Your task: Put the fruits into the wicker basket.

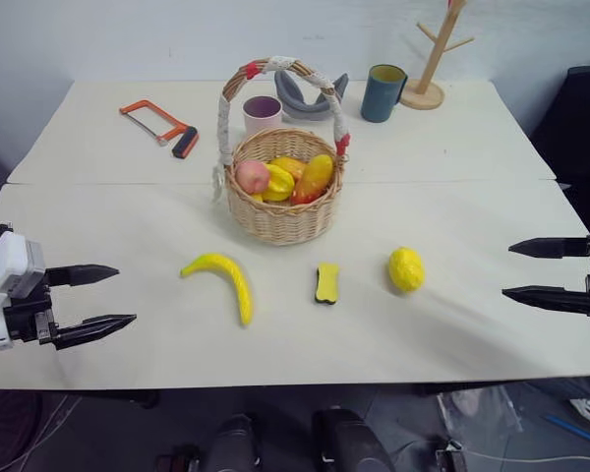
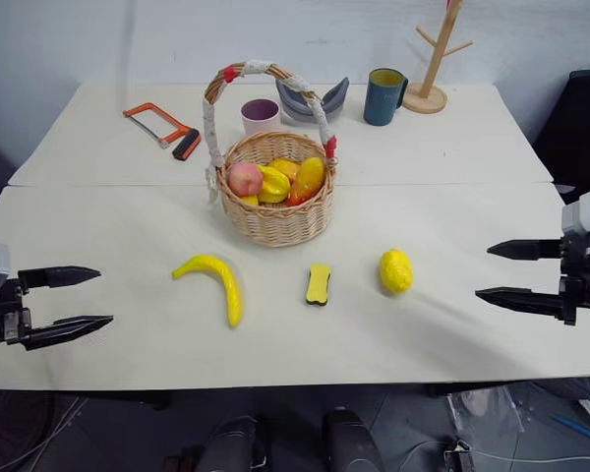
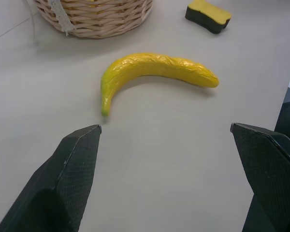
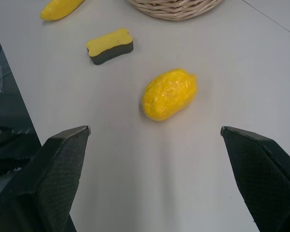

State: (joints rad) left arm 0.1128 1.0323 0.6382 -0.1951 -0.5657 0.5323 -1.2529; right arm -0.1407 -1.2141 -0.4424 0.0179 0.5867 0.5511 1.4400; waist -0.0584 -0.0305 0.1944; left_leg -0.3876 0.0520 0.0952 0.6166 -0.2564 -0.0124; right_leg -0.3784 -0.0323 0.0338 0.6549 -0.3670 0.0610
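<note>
Banana (image 1: 224, 280), lemon (image 1: 406, 268) flank sponge (image 1: 326, 282), nr basket (image 1: 281, 211).

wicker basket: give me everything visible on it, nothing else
The wicker basket is round, tan, woven, and stands upright on the white table, behind the banana and the sponge block, touching neither. Its tall arched handle is wrapped in white cloth with red ends. Several fruits already lie inside: one pinkish and round, others yellow and orange-red. A pink cup stands close behind it; contact cannot be told. Neither gripper touches it.

White table (image 1: 128, 216), wicker basket (image 1: 280, 211), banana (image 1: 226, 280), sponge (image 1: 326, 283), lemon (image 1: 406, 269), hacksaw (image 1: 159, 126), cups (image 1: 383, 92)
</note>
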